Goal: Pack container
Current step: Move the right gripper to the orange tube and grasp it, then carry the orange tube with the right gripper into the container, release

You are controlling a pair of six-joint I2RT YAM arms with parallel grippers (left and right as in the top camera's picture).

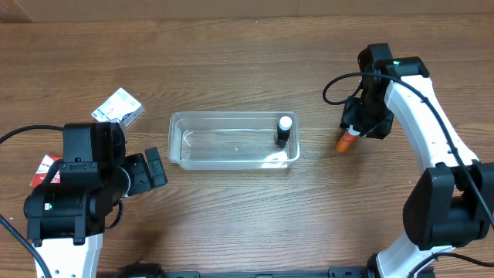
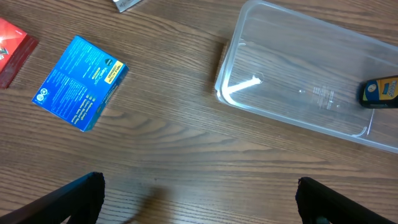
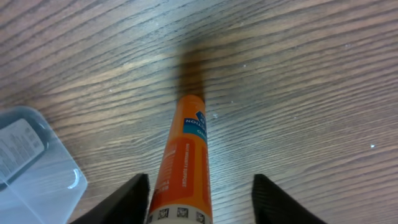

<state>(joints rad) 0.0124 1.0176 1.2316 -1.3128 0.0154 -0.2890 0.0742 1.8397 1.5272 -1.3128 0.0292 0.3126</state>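
Observation:
The clear plastic container point(image 1: 231, 162) lies in the middle of the table. It also shows in the left wrist view point(image 2: 298, 81), and one corner shows in the right wrist view point(image 3: 37, 168). A black bottle with a white cap point(image 1: 283, 131) stands in its right end. An orange tube point(image 1: 345, 140) stands on the table right of the container. My right gripper point(image 1: 356, 130) is open around it point(image 3: 186, 155): the left finger is next to the tube and the right finger is well apart. My left gripper point(image 1: 147, 171) is open and empty over bare wood point(image 2: 199, 199), left of the container.
A blue box point(image 2: 79, 82) lies left of the container; my left arm hides it in the overhead view point(image 1: 118, 107). A red box point(image 1: 46, 170) lies further left, under my left arm. A grey item point(image 2: 127, 4) sits at the far edge of the left wrist view.

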